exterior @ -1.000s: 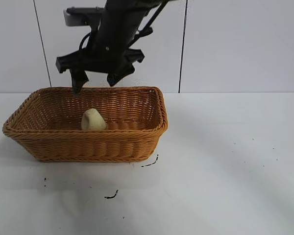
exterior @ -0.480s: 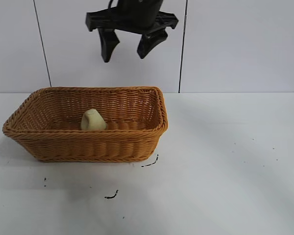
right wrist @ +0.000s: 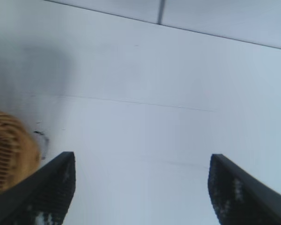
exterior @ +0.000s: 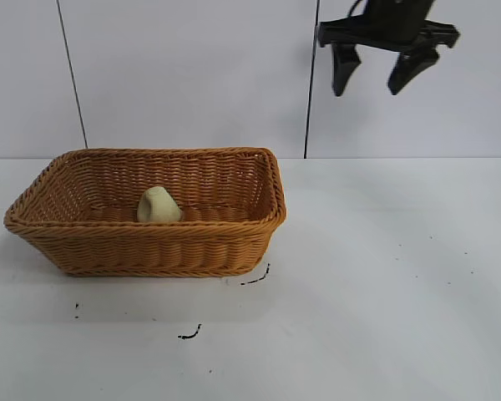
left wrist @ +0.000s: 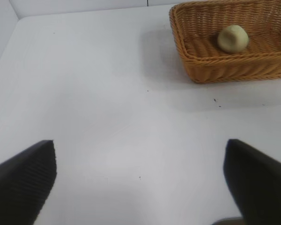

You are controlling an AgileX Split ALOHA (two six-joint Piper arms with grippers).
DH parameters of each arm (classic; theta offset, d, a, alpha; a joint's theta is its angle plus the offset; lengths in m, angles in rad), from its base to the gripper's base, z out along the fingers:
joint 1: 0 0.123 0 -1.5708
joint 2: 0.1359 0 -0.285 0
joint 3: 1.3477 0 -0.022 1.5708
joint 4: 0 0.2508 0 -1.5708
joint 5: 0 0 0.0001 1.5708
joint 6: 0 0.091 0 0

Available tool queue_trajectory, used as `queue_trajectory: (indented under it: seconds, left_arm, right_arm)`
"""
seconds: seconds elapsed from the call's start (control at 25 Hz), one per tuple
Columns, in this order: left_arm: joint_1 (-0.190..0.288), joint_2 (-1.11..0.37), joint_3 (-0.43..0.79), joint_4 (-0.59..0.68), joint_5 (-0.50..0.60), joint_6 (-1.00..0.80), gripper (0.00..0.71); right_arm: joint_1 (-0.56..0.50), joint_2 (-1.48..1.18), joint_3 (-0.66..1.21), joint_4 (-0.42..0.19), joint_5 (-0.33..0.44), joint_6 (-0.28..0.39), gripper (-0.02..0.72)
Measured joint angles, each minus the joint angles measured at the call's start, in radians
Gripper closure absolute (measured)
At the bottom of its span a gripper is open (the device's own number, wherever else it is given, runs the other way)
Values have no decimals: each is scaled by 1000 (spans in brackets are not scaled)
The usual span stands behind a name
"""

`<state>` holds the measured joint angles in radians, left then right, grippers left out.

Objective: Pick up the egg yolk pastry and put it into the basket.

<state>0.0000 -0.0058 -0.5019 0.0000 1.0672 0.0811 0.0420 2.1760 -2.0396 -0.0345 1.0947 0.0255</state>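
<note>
The right gripper [exterior: 373, 73], jaws spread and empty, has swung away from over the basket [exterior: 150, 251] to high above the table's far right. The egg yolk pastry [exterior: 158, 205] sits inside — task looks done. Left gripper [left wrist: 139, 180] spread, parked.

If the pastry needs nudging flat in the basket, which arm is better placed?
Probably the left. Its wrist view looks at the egg yolk pastry inside the basket. The right gripper hangs open, high above bare table beyond the basket's right end.
</note>
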Motion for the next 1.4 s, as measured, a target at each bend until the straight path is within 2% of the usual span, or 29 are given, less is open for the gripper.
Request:
queue_trajectory:
  seconds: [0.2,0.52,0.68,0.96,1.4]
  left_arm:
    - [0,0,0,0,0,0,14]
    - [0,0,0,0,0,0,14]
    - [0,0,0,0,0,0,14]
    - [0,0,0,0,0,0,14]
    - [0,0,0,0,0,0,14]
  right_arm:
    - [-12,0,0,-4,105,-8,142]
    - [-12,-61,61,-4,117,-5,143]
    - [-12,-210,207,-1,117,5,143]
    - [-12,-556,530,48,118,11,143]
    - [-12,-1123,1037,49,119,11,143]
